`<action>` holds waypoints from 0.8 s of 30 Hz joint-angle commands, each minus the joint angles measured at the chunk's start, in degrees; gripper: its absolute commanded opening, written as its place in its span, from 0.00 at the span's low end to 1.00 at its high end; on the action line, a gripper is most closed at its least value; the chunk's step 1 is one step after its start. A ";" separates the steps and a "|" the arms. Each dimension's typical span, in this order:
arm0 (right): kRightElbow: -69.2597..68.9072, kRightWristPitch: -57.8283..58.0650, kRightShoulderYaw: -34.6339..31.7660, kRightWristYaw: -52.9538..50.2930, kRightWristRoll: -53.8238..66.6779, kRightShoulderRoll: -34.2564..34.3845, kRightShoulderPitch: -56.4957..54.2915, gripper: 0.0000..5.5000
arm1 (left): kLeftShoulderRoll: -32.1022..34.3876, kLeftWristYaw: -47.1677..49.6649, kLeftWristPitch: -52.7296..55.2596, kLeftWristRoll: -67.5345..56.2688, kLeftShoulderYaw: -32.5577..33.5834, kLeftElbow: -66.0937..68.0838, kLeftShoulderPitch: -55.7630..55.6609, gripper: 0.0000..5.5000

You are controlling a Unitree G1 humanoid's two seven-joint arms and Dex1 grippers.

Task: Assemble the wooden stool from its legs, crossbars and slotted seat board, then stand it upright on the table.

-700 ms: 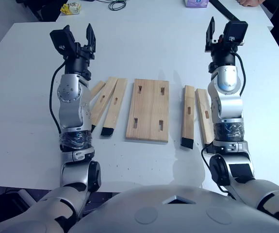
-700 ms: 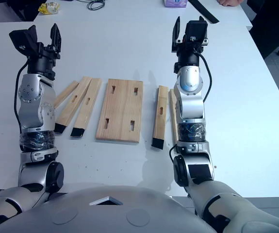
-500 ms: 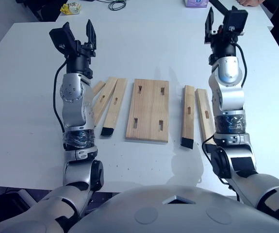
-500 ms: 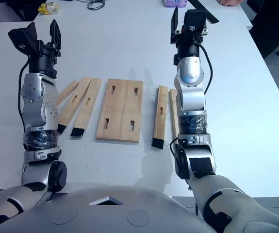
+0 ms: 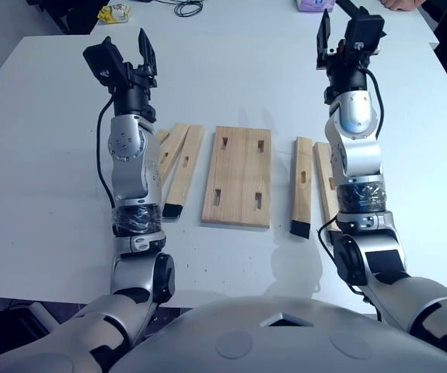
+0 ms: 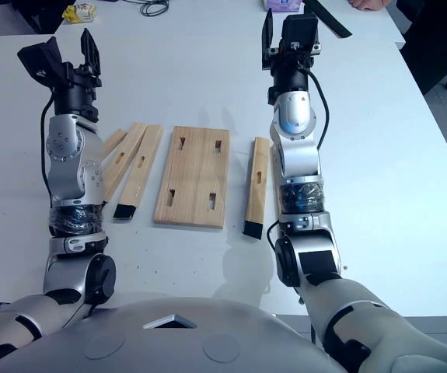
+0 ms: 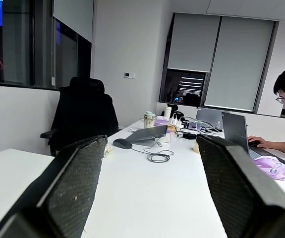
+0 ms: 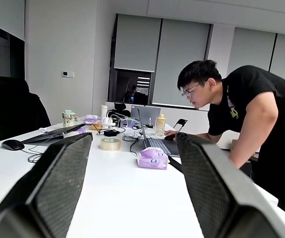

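Observation:
The slotted seat board lies flat at the table's middle, four slots showing. To its left lie two slotted legs with a shorter piece half hidden behind my left forearm. On its right lie a leg with a black tip and another partly covered by my right forearm. My left gripper is held high above the table beyond the left-hand pieces, open and empty; its pads stand far apart. My right gripper is likewise raised beyond the right-hand legs, open, its pads holding nothing.
The white table has wide bare areas on both sides and in front of the wood. Along its far edge sit a purple tissue pack, a black strap, a cable and a yellow packet.
Both forearms have swung more upright and drawn inward toward the board. The right gripper has shifted left and farther away; the left gripper has barely moved. The wooden parts have not moved.

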 commanded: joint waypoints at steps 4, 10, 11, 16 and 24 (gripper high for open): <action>0.36 -0.09 -0.93 -0.51 0.29 0.08 0.08 0.56 | 0.95 -2.04 0.80 -0.43 -0.28 -0.31 -0.54 0.61; 0.58 -0.26 -0.46 -1.37 -0.73 0.18 0.24 0.56 | 1.50 -2.89 1.04 -0.02 -0.18 -0.04 -0.11 0.61; 0.40 -0.11 -0.42 -1.41 -0.81 0.10 0.42 0.56 | 1.66 -3.04 1.07 0.11 -0.20 0.00 0.02 0.61; 0.05 0.35 -0.37 -0.63 -0.56 -0.25 1.09 0.56 | 3.05 -5.08 1.67 0.16 -0.53 0.15 1.63 0.61; -0.95 0.57 -1.37 -0.42 -0.35 -1.34 2.56 0.56 | 14.93 -19.84 5.05 -4.22 2.43 0.56 4.46 0.61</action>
